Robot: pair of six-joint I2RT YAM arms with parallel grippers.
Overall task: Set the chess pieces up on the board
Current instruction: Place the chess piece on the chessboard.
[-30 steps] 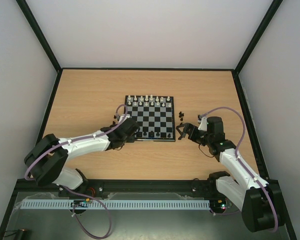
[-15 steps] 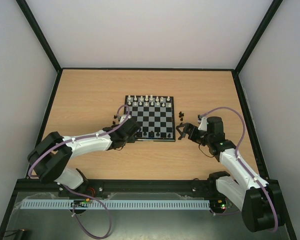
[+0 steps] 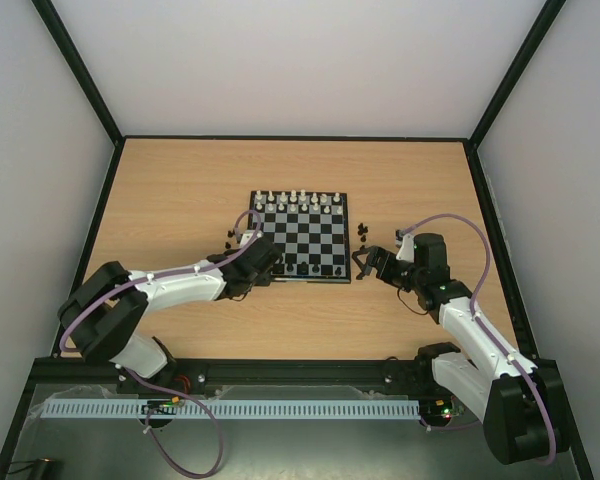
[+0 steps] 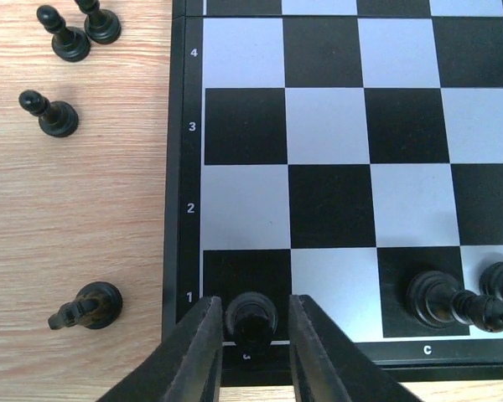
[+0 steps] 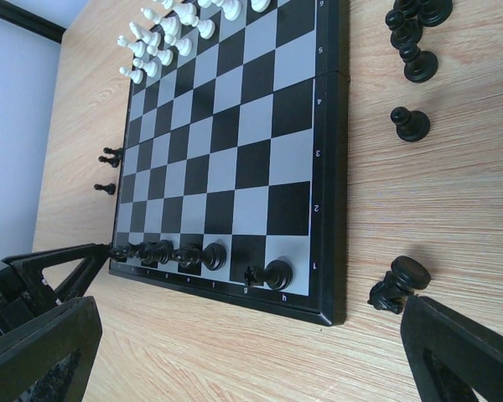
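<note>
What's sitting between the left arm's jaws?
A black chess piece, standing on the board's corner square a1; the left wrist view shows it.

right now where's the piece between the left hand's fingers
Left wrist view: black piece on the board's a1 corner, bottom left, the c1 piece nearest.

Left arm (image 3: 170, 285) and right arm (image 3: 475, 325) had white link shells, black joint housings and black bases. A purple cable (image 3: 448, 216) looped along each. In the left wrist view, fingers (image 4: 193, 360) were matte black and tapered.
</note>
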